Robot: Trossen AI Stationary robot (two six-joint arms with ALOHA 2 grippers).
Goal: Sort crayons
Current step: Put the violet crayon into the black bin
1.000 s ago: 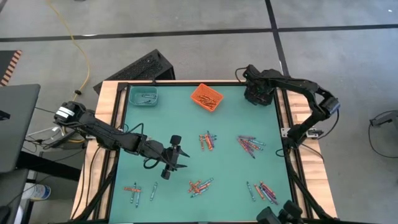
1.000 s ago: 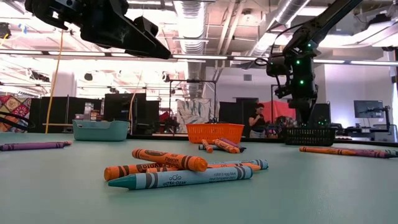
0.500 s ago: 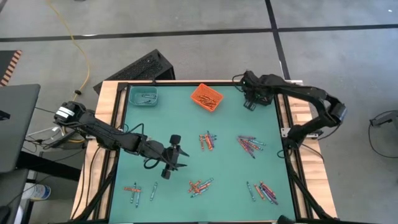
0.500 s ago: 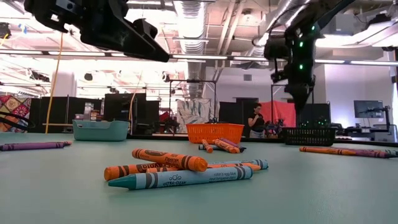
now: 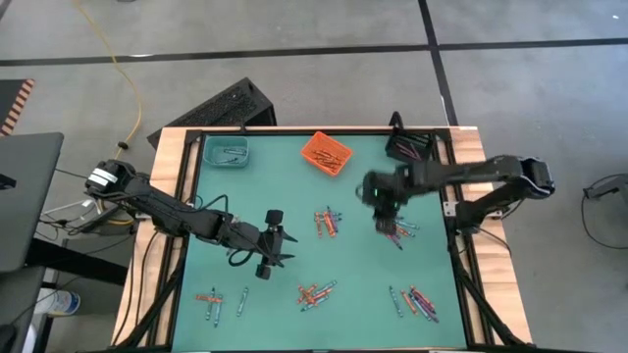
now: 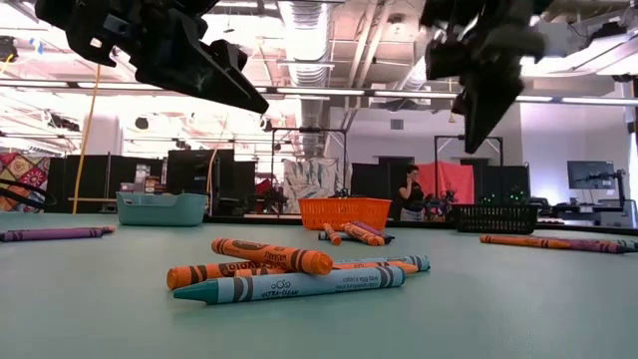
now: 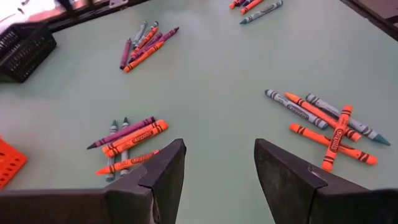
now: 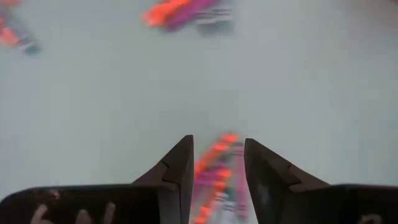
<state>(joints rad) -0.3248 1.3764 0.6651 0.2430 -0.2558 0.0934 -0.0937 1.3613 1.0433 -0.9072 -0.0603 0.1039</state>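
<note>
Along the far edge of the tabletop (image 5: 285, 196): one bin (image 5: 227, 151) at left with crayons inside, a second bin (image 5: 326, 152) in the middle, a third bin (image 5: 409, 148) at right. Crayons (image 5: 327, 223) in separate heaps across the middle and near side. Left gripper (image 5: 282, 249) above the middle-left, between heaps. Right gripper (image 5: 386, 218) over the right-hand heap (image 5: 395, 228), fingers (image 8: 176, 171) apart on either side.
</note>
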